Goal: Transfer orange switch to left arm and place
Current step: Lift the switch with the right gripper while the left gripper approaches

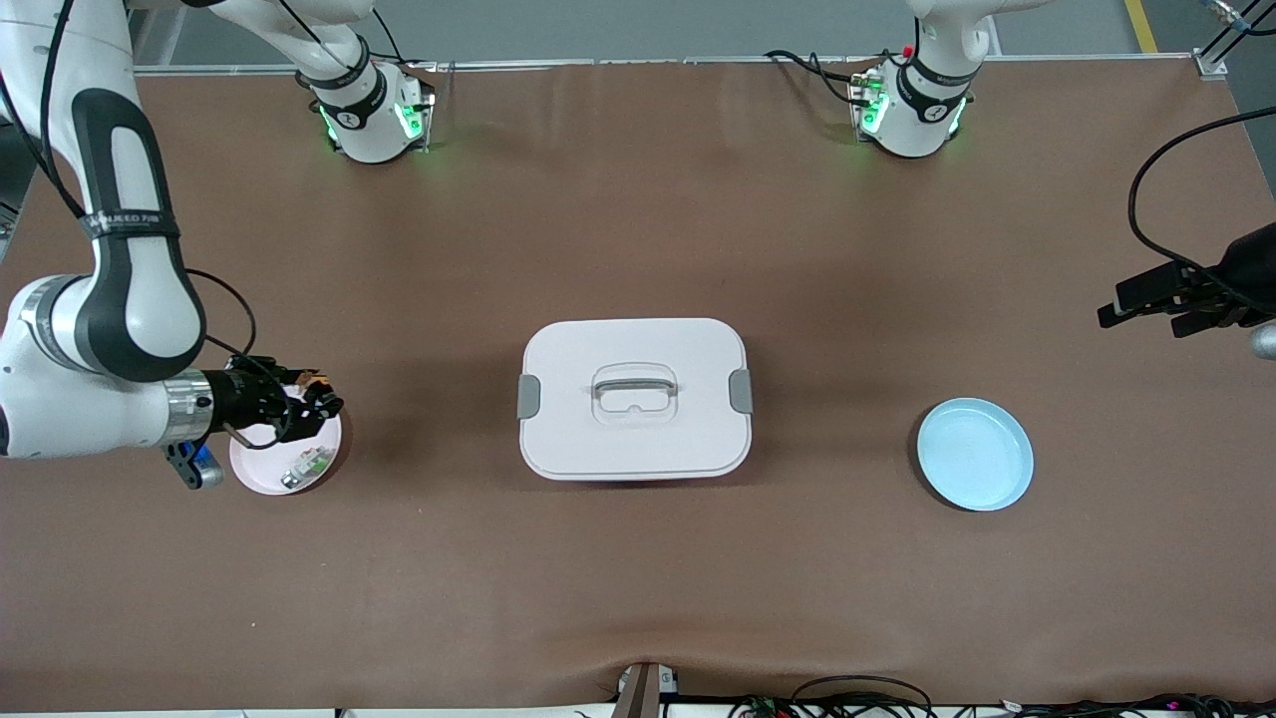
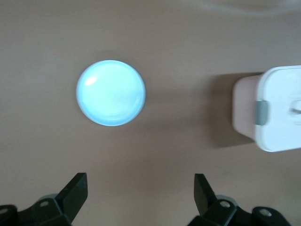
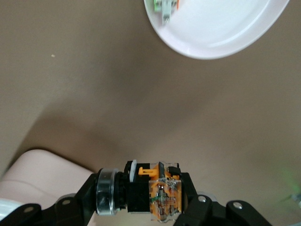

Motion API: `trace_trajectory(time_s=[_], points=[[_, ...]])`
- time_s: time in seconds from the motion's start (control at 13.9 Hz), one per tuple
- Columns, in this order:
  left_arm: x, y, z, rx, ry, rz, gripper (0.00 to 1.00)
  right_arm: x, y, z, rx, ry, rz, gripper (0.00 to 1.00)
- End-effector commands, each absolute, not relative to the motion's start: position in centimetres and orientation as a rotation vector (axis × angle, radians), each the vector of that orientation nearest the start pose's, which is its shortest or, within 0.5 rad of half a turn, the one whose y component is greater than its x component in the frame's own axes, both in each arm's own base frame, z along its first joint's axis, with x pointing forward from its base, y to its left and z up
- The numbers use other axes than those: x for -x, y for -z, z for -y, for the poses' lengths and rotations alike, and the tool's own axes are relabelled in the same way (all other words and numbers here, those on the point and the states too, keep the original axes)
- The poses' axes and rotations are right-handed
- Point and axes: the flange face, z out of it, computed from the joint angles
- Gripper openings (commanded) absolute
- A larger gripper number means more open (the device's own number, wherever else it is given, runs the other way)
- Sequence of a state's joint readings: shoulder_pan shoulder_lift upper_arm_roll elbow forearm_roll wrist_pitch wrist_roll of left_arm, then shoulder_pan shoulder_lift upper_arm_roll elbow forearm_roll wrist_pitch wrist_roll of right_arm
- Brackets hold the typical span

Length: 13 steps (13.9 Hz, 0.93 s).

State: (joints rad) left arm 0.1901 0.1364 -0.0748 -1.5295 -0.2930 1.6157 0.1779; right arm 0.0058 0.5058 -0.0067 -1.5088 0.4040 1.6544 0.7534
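- two grippers: the right gripper point(image 1: 321, 399) is clenched on the orange switch point(image 3: 157, 190), lifted over the pink plate point(image 1: 261, 469); carry it high around the box point(image 1: 635, 397).
- switch probably lies crosswise between the jaws, long axis level.
- left gripper point(image 2: 141, 193) waits released, near the blue plate point(image 1: 975, 454) on the worktop point(image 1: 638, 249).
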Motion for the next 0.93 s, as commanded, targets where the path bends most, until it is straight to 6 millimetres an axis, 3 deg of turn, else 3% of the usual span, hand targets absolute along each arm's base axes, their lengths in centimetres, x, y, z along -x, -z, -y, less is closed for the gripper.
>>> trace_trajectory(time_s=[0.0, 0.14, 0.43, 0.65, 0.86], points=[[-59.1, -56.7, -3.8, 3.574, -0.022, -0.061, 1.00, -65.3, -37.5, -7.0, 2.478, -0.728, -1.327, 0.00], [-58.9, -56.0, -2.8, 3.670, -0.035, -0.037, 1.00, -65.3, -39.2, -9.3, 2.449, -0.734, -1.388, 0.00], [-58.2, -54.2, -0.6, 3.875, -0.041, 0.012, 1.00, -65.3, -42.1, -15.8, 2.405, -0.719, -1.527, 0.00], [-57.7, -51.8, 1.1, 4.019, -0.015, 0.019, 1.00, -65.3, -43.1, -17.2, 2.301, -0.774, -1.574, 0.00], [-57.5, -50.7, 5.3, 4.052, -0.049, -0.035, 1.00, -65.3, -43.9, -18.6, 2.252, -0.784, -1.635, 0.00]])
